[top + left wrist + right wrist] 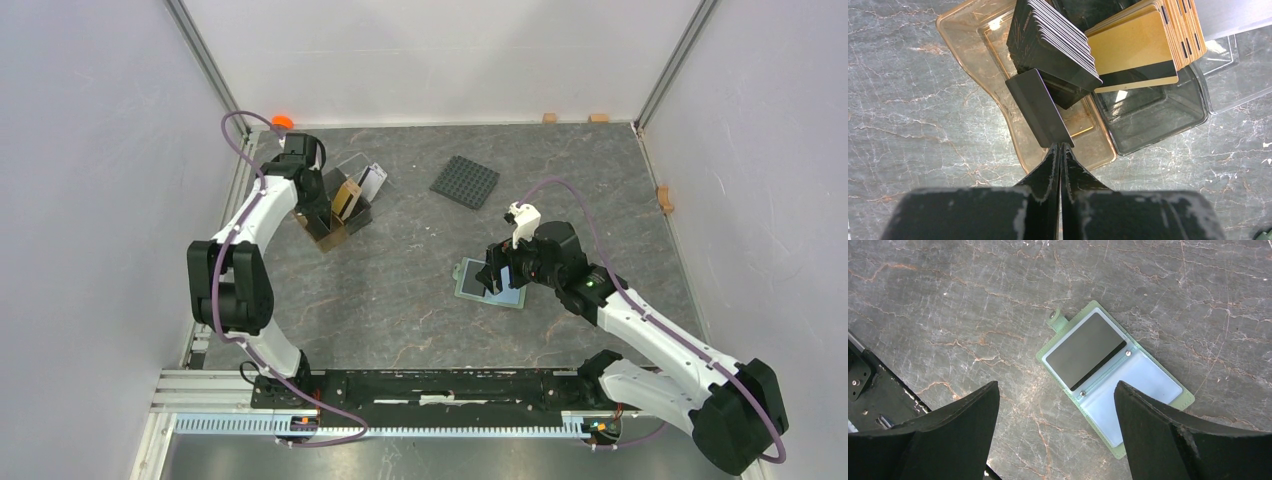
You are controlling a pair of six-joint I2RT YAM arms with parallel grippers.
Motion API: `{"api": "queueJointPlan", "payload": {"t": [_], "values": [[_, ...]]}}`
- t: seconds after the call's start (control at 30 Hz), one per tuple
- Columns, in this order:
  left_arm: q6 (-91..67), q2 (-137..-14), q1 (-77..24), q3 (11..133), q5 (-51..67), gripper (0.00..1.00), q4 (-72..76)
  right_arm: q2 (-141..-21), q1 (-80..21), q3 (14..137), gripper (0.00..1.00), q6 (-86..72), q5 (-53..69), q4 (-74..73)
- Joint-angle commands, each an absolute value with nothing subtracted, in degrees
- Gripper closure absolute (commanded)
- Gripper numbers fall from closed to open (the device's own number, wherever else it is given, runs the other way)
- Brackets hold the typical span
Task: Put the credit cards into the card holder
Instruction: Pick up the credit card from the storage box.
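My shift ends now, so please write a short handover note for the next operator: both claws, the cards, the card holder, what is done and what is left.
Left claw: shut on nothing, over the brown tray.
Right claw: open, hovering over the card holder, holding nothing.
The card holder lies open on the table, apart from the tray. One half shows a dark panel; the pale blue half looks empty.
Stacked black cards and gold cards stand at the tray.
Done: no card gripped yet.
Left: grip a card, carry it over, slide it in, then the rest.

Left tool (1060,146), arm reached far forward, is shut, empty, by a black card (1038,107); right tool (1055,388) hangs wide open.
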State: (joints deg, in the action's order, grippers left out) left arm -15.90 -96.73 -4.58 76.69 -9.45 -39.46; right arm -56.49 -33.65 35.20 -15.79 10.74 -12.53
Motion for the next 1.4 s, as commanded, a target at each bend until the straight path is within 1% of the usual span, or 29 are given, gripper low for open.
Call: {"api": "queueJointPlan", "payload": {"t": [0.0, 0.13, 0.23, 0.27, 0.3, 0.43, 0.5, 0.73, 0.93, 1.13, 1.2, 1.37], "values": [[-13.4, -94.4, -4.5, 78.8, -9.8, 0.98, -40.3, -55.0, -33.7, 37.2, 0.11, -16.2, 10.7, -11.6], [-14.3, -96.8, -2.8, 78.9, -4.5, 0.88, -39.8, -55.3, -33.6, 36.8, 0.11, -16.3, 11.7, -10.7], [-14.9, -98.8, -1.7, 79.2, -2.9, 0.76, -40.4, -55.6, -33.7, 36.6, 0.11, -16.4, 12.6, -10.2], [-15.0, -99.2, -1.6, 79.1, -2.8, 0.68, -40.6, -55.5, -33.6, 36.5, 0.11, -16.5, 12.6, -10.1], [-15.3, -99.7, -1.6, 79.3, -3.2, 0.65, -41.2, -55.5, -33.7, 36.4, 0.12, -16.5, 12.5, -10.0], [-15.5, -102.4, -1.5, 80.1, -4.6, 0.55, -42.4, -55.5, -33.7, 36.2, 0.11, -16.4, 12.5, -10.0], [-15.5, -104.1, -1.5, 80.7, -4.7, 0.51, -42.7, -55.3, -33.6, 36.1, 0.11, -16.4, 12.6, -9.9], [-15.3, -107.7, -1.4, 81.9, -4.7, 0.46, -42.5, -55.5, -33.6, 35.8, 0.12, -16.1, 12.8, -9.8], [-14.3, -110.9, -1.4, 83.5, -7.5, 0.45, -44.5, -55.2, -33.6, 35.6, 0.11, -16.2, 12.8, -9.7], [-12.4, -110.8, -1.4, 83.5, -9.5, 0.46, -45.1, -54.8, -33.6, 35.2, 0.11, -16.4, 12.7, -9.5], [-12.2, -110.9, -1.3, 83.7, -10.1, 0.47, -45.6, -54.7, -33.7, 35.1, 0.12, -16.6, 12.7, -9.5], [-11.5, -110.3, -1.0, 83.6, -12.1, 0.55, -46.0, -54.4, -33.7, 34.9, 0.12, -16.7, 12.4, -9.5]]}}
